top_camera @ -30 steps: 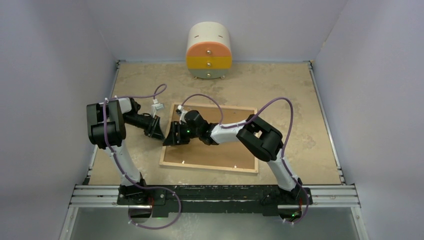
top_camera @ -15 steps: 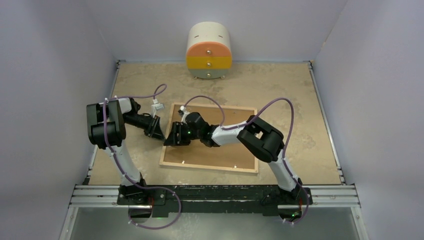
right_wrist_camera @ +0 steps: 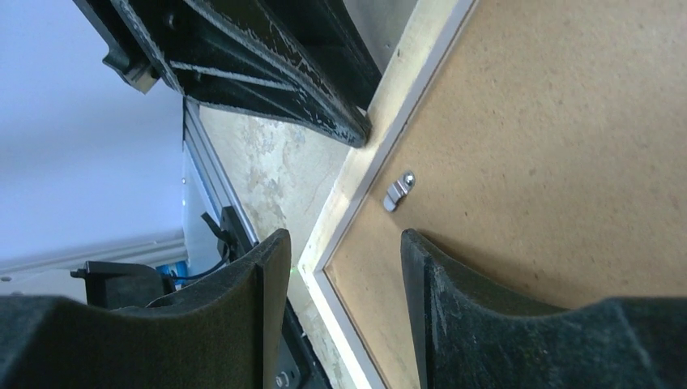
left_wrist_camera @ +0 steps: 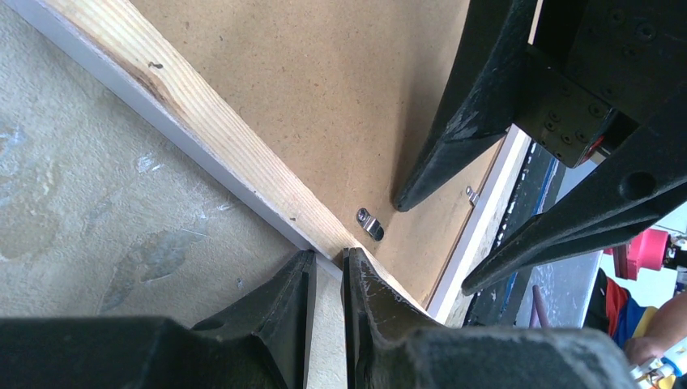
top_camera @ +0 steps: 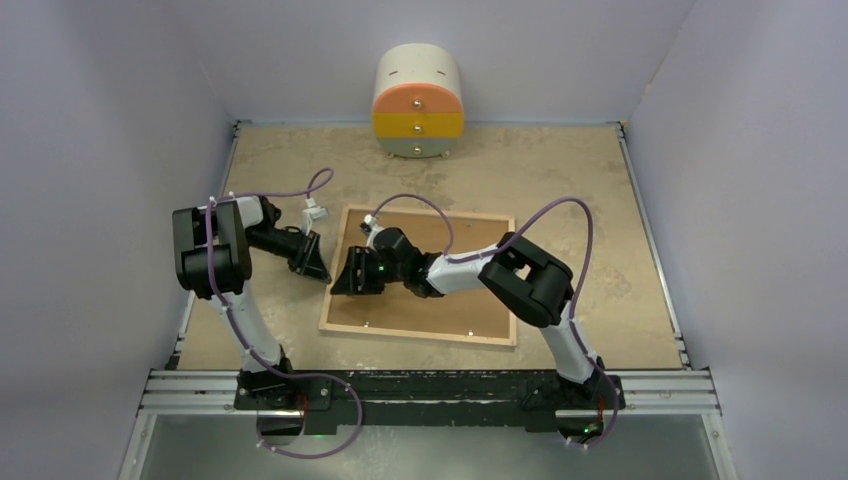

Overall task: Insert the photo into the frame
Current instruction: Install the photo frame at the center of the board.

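Observation:
The frame lies face down on the table, its light wood rim up, with the brown backing board in it. The photo is not in view. My left gripper is closed on the frame's left rim, with the rim between its tips. My right gripper is open and low over the frame's left edge. In the right wrist view one finger is above the board and the other is outside the rim. A metal clip sits on the board just ahead.
A round white, orange and yellow drawer unit stands at the back wall. Grey walls close in the table on three sides. The clip also shows in the left wrist view, with the right gripper's fingers just beyond it.
My right gripper has shifted slightly along the frame's left edge towards the near side, and its elbow has moved a little right. The left arm has not moved.

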`<control>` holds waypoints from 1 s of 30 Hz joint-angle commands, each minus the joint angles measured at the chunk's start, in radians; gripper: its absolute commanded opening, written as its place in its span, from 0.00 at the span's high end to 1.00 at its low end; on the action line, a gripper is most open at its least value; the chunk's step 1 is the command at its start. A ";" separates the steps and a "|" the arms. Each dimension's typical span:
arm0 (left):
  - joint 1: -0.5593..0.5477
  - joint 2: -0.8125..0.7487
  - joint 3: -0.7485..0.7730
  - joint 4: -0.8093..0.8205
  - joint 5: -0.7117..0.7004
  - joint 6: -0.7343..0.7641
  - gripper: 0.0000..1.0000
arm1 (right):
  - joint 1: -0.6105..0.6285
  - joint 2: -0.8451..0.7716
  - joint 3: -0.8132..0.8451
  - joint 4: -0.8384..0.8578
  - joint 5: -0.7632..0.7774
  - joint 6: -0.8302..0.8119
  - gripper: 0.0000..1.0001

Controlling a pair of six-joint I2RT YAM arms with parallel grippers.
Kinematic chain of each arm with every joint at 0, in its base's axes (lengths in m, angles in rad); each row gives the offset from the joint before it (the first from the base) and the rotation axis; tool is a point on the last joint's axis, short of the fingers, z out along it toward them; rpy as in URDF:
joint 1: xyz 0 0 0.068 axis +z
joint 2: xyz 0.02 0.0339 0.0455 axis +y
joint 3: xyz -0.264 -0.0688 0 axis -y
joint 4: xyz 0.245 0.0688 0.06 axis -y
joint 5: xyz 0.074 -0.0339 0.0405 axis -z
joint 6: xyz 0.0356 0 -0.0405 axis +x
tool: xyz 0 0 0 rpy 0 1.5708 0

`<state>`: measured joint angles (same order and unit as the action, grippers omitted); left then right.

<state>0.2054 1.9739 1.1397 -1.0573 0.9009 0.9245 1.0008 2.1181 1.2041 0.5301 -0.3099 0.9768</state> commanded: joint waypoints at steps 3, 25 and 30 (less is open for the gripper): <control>-0.008 -0.004 -0.023 0.112 -0.065 0.048 0.80 | 0.005 0.066 0.063 -0.029 -0.001 0.002 0.45; -0.008 -0.013 -0.029 0.112 -0.063 0.054 0.80 | 0.005 0.097 0.073 0.007 0.123 0.067 0.49; -0.008 -0.015 -0.031 0.105 -0.060 0.059 0.80 | 0.005 0.111 0.091 0.017 0.154 0.075 0.51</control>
<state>0.2054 1.9671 1.1328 -1.0504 0.9012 0.9257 1.0046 2.1868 1.2850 0.5377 -0.2729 1.0554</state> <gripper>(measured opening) 0.205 0.495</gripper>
